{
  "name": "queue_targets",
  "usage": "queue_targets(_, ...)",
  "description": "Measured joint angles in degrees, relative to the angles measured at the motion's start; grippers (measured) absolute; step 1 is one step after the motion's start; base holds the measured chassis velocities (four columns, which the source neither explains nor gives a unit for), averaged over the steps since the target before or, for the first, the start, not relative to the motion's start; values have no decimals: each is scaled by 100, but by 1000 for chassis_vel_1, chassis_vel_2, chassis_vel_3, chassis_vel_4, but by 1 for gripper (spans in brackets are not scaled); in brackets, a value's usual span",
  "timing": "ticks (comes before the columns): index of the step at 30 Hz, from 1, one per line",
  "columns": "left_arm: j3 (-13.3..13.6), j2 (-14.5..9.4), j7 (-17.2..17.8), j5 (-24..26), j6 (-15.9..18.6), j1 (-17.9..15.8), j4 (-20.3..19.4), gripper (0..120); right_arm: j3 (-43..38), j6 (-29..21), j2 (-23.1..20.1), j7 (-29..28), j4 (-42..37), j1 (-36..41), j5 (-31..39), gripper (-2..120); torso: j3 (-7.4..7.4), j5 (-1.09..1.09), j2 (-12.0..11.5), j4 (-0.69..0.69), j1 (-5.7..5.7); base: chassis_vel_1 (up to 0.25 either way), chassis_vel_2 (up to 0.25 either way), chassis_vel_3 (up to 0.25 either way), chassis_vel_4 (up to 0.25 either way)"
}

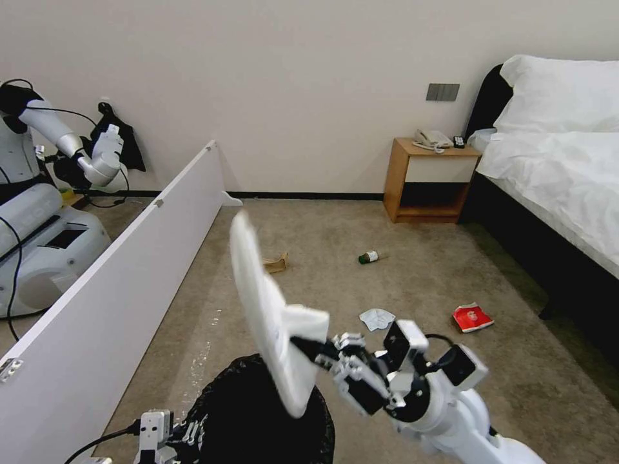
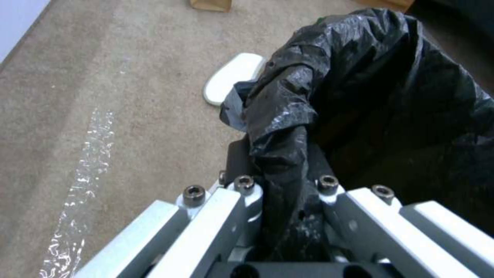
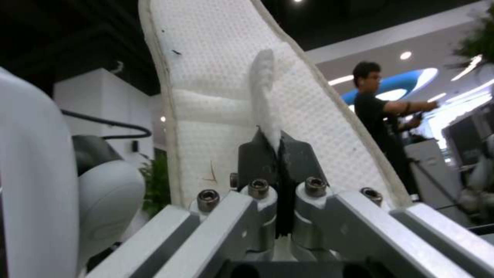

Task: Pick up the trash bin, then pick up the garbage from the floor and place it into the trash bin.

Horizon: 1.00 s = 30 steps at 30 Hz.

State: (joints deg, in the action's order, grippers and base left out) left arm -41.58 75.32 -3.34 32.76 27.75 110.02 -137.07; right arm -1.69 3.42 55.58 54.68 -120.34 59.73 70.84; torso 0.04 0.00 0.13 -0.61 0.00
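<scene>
The bin [image 1: 258, 412], lined in black plastic, sits at the bottom centre of the head view, and the left gripper [image 2: 280, 193] is clamped on its bag-covered rim, so the pick-up looks done. The right gripper [image 1: 316, 351] is pinched on the strap of a white slipper [image 1: 264, 316] held upright just above the bin; I judge the drop is close.

Still on the carpet: a bottle [image 1: 369, 257], a tissue [image 1: 376, 318], a red packet [image 1: 471, 318] and a brown bag [image 1: 276, 262].

The left wrist view adds a second slipper [image 2: 231, 77] on the floor beside the bin (the head view hides it). The right wrist view gives the pinch on the strap close up.
</scene>
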Motion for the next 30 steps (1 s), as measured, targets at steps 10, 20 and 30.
queue_targets(10,-51,-42,26,127,44,-38,-6,5,586,-135,492,588,703,-192,-45,0,0,0,0,0,0,0,0,0,0)
queue_targets(20,-82,-82,43,205,75,-6,-84,5,795,-25,671,647,1164,-128,-588,0,0,0,0,-1,0,0,0,0,0)
queue_targets(30,-91,-135,126,390,183,103,-219,5,763,226,572,567,1324,-51,-990,10,0,1,0,-1,0,0,0,0,0)
